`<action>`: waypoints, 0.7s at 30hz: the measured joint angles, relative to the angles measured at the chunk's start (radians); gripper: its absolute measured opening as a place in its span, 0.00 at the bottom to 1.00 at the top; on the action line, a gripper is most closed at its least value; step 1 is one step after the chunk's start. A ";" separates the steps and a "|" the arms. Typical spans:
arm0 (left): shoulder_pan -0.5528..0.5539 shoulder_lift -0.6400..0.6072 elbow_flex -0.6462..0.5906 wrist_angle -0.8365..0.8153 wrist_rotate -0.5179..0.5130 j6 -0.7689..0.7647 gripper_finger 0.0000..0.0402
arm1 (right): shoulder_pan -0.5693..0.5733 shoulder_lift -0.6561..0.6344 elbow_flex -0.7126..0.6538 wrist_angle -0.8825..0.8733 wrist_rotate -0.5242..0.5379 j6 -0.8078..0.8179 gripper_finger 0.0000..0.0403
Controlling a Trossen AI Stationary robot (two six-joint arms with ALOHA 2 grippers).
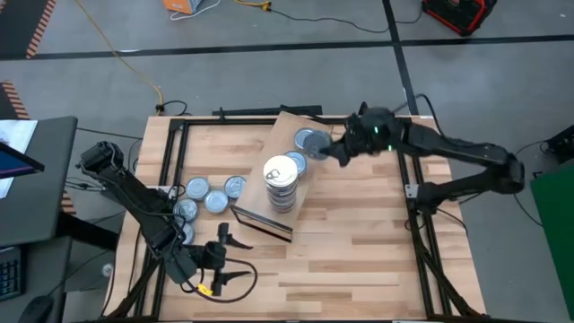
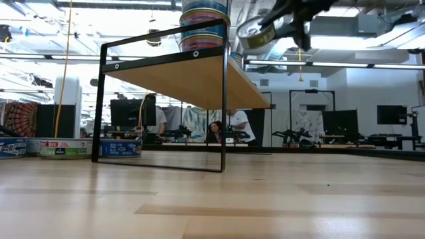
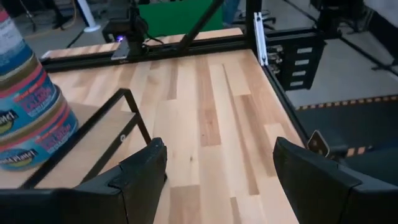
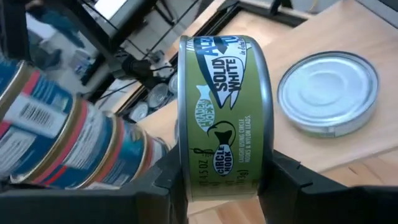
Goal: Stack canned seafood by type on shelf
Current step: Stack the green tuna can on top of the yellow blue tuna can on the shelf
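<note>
Now the right gripper [image 4: 221, 186], pinching a green can [image 4: 221, 115] on edge above the shelf [image 1: 269, 148], looks mid-placement, needing lowering onto a silver-topped can [image 1: 309, 140], while the left gripper [image 3: 214, 177] waits spread

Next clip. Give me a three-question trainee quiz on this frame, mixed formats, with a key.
1. True or false: the right tool is shut on a green-labelled can held on its edge.
2. Multiple choice: where does the tall stack of cans stand? A) on the slatted tabletop B) on the shelf C) on the floor
3. Fill in: the left tool hangs over the tabletop with its fingers ____ and nothing between them.

Key: 1 true; 2 B; 3 open
</note>
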 joint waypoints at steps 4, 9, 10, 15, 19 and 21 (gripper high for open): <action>0.000 0.000 0.000 0.000 0.000 -0.046 0.71 | -0.158 0.043 0.000 -0.016 -0.217 -0.022 0.44; 0.000 0.000 0.000 -0.002 0.000 -0.054 0.71 | -0.222 0.087 0.000 0.017 -0.456 -0.082 0.43; 0.000 0.000 0.000 -0.001 -0.001 -0.054 0.71 | -0.218 0.095 0.000 0.031 -0.504 -0.084 0.43; 0.012 0.000 0.000 -0.002 0.001 -0.039 0.71 | -0.177 0.132 0.015 0.078 -0.586 -0.080 0.44; 0.032 0.000 0.000 -0.002 0.041 -0.052 0.71 | -0.162 0.181 0.062 0.066 -0.595 -0.078 0.45; 0.039 -0.001 0.000 -0.001 0.059 -0.060 0.71 | -0.162 0.205 0.091 0.059 -0.597 -0.078 0.45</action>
